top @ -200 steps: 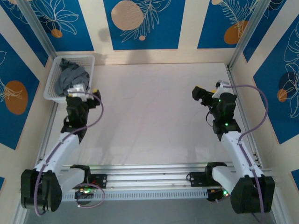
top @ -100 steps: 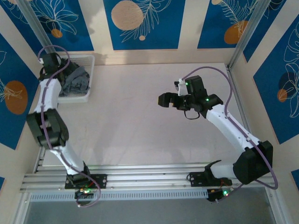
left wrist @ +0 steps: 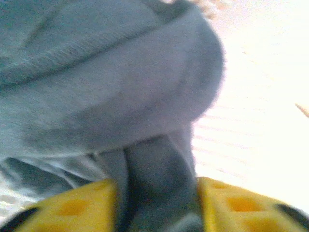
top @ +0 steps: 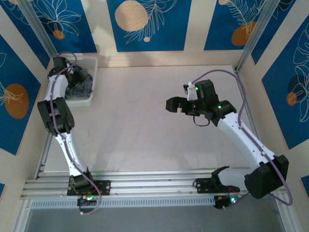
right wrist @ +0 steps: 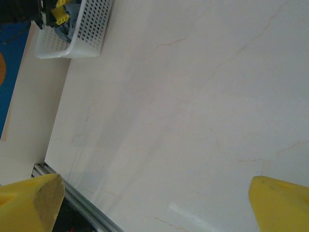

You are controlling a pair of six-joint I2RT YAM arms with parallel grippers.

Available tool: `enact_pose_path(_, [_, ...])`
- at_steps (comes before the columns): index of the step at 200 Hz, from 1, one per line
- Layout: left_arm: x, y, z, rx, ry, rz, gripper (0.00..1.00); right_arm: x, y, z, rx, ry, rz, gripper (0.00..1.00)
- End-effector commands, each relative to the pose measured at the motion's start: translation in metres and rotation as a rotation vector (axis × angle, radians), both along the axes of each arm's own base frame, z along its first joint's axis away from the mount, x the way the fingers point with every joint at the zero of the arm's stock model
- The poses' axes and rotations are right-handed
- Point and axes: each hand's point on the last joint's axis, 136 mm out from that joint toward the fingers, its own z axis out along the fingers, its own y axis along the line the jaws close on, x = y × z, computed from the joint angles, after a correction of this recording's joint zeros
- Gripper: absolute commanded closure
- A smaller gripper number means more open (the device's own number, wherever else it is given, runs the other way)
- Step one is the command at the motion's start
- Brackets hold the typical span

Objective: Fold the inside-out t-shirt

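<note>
Left gripper (left wrist: 157, 195) first: on my wrist feed its two yellow fingers (left wrist: 72, 208) sit on either side of a thick fold of the grey t-shirt (left wrist: 111, 96), and the cloth fills the whole gap between them, so I'm calling that still closing on the fabric. The rest of the shirt bulges up above the fingers in a soft rounded heap, seams and folds blurred this close. From the overhead camera, that gripper is down inside the white mesh basket (top: 94, 82) at the far left corner of the table (top: 145, 140), with the left arm (top: 55, 116) stretched out along the left edge to reach it. The shirt is bunched up in that basket, none of it out on the tabletop. Over to the right gripper (right wrist: 154, 203): fingers wide apart, nothing between them, just bare pale table underneath. Overhead it hangs above the middle of the table, pointing left toward the basket and well apart from it, the right arm (top: 241, 135) angled in from the near right corner.
</note>
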Motion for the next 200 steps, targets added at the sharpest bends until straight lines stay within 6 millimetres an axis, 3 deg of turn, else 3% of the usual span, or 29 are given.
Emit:
enact_pose_path(1, [0.001, -0.033, 0.141, -0.069, -0.313, -0.149, 1.0, -0.006, -0.005, 0.011, 0.005, -0.035, -0.027, 0.02])
enact_pose_path(26, [-0.039, -0.076, 0.283, -0.043, -0.584, -0.24, 1.0, -0.004, -0.009, 0.025, 0.027, -0.095, -0.056, 0.01])
enact_pose_path(48, [-0.1, -0.144, 0.395, -0.014, -0.815, -0.39, 1.0, 0.0, -0.011, 0.034, 0.041, -0.137, -0.08, 0.01])
enact_pose_path(64, [-0.15, -0.188, 0.452, 0.026, -0.96, -0.49, 1.0, 0.004, -0.014, 0.035, 0.041, -0.15, -0.1, 0.01])
enact_pose_path(77, [-0.178, -0.21, 0.473, 0.057, -1.026, -0.528, 1.0, 0.006, -0.015, 0.034, 0.042, -0.151, -0.112, 0.0])
enact_pose_path(90, [-0.184, -0.223, 0.464, 0.058, -1.002, -0.537, 1.0, 0.009, -0.016, 0.031, 0.048, -0.148, -0.126, 0.0])
enact_pose_path(106, [-0.175, -0.233, 0.428, 0.052, -0.913, -0.539, 1.0, 0.009, -0.016, 0.026, 0.056, -0.136, -0.13, 0.0])
enact_pose_path(122, [-0.162, -0.25, 0.374, 0.034, -0.815, -0.565, 1.0, 0.011, -0.017, 0.019, 0.056, -0.119, -0.135, 0.0])
enact_pose_path(139, [-0.154, -0.274, 0.303, 0.017, -0.679, -0.615, 1.0, 0.013, -0.021, 0.009, 0.049, -0.086, -0.151, 0.0])
enact_pose_path(166, [-0.165, -0.293, 0.196, 0.022, -0.46, -0.661, 1.0, 0.01, -0.03, -0.008, 0.034, 0.008, -0.165, 0.0])
enact_pose_path(175, [-0.172, -0.289, 0.168, 0.031, -0.405, -0.649, 0.85, 0.009, -0.034, -0.013, 0.022, 0.032, -0.175, 0.0])
enact_pose_path(188, [-0.18, -0.275, 0.144, 0.08, -0.354, -0.612, 0.59, 0.008, -0.038, -0.02, 0.004, 0.05, -0.175, 0.0])
enact_pose_path(200, [-0.188, -0.262, 0.13, 0.143, -0.32, -0.585, 0.45, 0.007, -0.039, -0.027, -0.021, 0.056, -0.166, 0.0])
